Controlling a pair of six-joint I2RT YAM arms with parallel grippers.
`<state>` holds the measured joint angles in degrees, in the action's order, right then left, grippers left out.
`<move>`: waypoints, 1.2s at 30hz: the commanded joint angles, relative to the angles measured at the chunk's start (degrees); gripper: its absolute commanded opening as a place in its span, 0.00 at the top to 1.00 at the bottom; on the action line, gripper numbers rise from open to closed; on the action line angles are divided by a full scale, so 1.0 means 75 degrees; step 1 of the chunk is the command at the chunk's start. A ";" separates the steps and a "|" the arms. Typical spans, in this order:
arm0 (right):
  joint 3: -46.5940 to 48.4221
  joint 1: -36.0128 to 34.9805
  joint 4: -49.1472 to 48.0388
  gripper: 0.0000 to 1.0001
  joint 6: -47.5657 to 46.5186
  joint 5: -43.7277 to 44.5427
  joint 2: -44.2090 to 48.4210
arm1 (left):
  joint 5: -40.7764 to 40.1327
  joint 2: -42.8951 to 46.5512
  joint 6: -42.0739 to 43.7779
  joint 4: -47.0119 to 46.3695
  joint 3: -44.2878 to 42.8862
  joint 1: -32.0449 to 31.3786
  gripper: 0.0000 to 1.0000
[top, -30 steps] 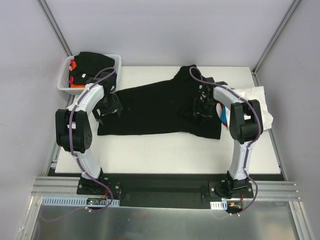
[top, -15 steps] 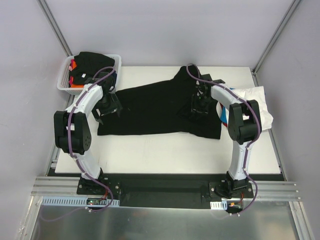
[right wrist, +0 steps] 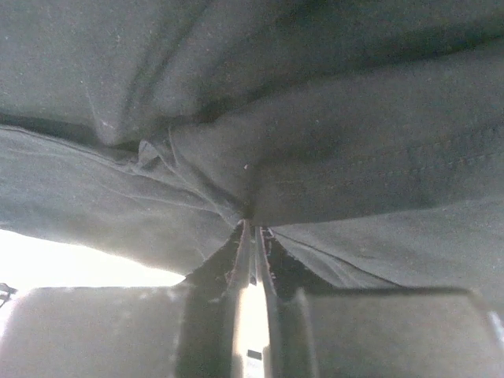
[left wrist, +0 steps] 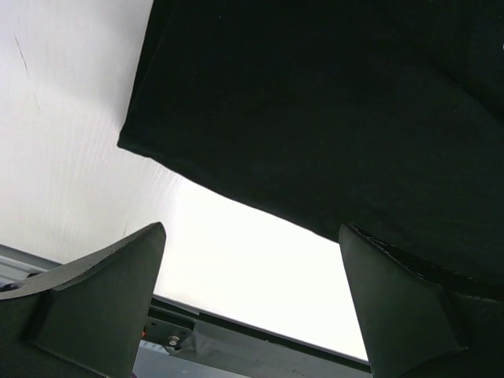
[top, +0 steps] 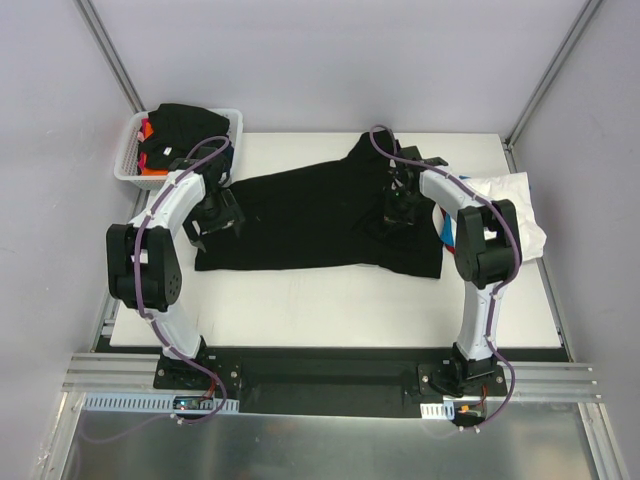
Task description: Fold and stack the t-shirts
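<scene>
Top view: right gripper (top: 392, 212) sits black on the black t-shirt (top: 300, 215), so I can't make out its fingertips. Right wrist: cloth ahead of the fingers is soft-focus and fills the frame. Left wrist: left gripper (left wrist: 252, 232) finger bases are cropped, and the shirt runs off frame beyond them. In the basket (top: 125, 165), dark cloth (top: 185, 125) hides most of the red and orange shirts (top: 147, 130). The right arm (top: 480, 240) covers part of the white t-shirt (top: 515, 200).

right gripper (top: 393, 210): moved a little left and away from the bases, further onto the black shirt (top: 300, 215).
right jaws: closed from part-open; now pinching a raised fold of the shirt, seen in the right wrist view (right wrist: 252, 228).
left gripper (top: 214, 213): stayed nearly still, at the shirt's left edge.
cloth: gathered into creases at the pinch.
</scene>
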<state>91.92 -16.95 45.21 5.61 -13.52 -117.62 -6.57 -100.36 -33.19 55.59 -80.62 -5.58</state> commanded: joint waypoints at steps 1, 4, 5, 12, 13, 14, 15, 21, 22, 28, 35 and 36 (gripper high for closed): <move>0.0201 -0.0072 0.0065 0.98 -0.0021 0.0056 0.0039 | -0.0097 0.0361 0.0042 0.0099 0.0062 -0.0041 0.07; 0.0388 -0.0072 0.0136 0.99 -0.0056 0.0068 -0.0020 | -0.0132 0.0408 0.0031 0.0088 0.0073 -0.0029 0.07; 0.0505 -0.0060 0.0182 0.99 -0.0056 0.0068 -0.0055 | -0.0144 0.0420 0.0031 0.0099 0.0085 -0.0040 0.07; 0.1430 -0.0014 0.0476 0.99 -0.0220 0.0302 -0.0289 | -0.0144 0.0490 -0.0028 0.0088 0.0155 -0.0041 0.07; 0.1548 -0.0013 0.0534 0.99 -0.0232 0.0326 -0.0429 | -0.0144 0.0513 -0.0028 0.0099 0.0167 -0.0041 0.07; 0.1700 0.0021 0.0581 0.99 -0.0243 0.0314 -0.0500 | -0.0155 0.0514 -0.0039 0.0099 0.0167 -0.0041 0.07; 0.1968 0.0057 0.0628 0.99 -0.0267 0.0326 -0.0605 | -0.0144 0.0514 -0.0040 0.0111 0.0179 -0.0041 0.07; 0.2603 0.0197 0.0745 0.99 -0.0267 0.0314 -0.1250 | -0.0109 0.0560 -0.0051 0.0123 0.0155 -0.0040 0.07; 0.2731 0.0209 0.0757 0.99 -0.0244 0.0303 -0.1320 | -0.0097 0.0561 -0.0051 0.0123 0.0155 -0.0029 0.07; 0.3002 0.0291 0.0582 0.65 -0.0337 0.0267 -0.1590 | -0.0074 0.0584 -0.0063 0.0181 0.0226 -0.0041 0.07; 0.1856 0.0642 0.0194 0.55 -0.0618 0.0654 -0.0162 | 0.0079 0.0315 -0.0250 0.0146 0.0015 -0.0157 0.07; 0.1737 0.0689 0.0241 0.54 -0.0700 0.0712 0.0002 | 0.0079 0.0268 -0.0262 0.0146 -0.0055 -0.0216 0.07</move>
<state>107.98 -13.78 47.13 2.74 -10.35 -127.04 -6.44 -98.83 -33.71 55.57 -79.42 -5.72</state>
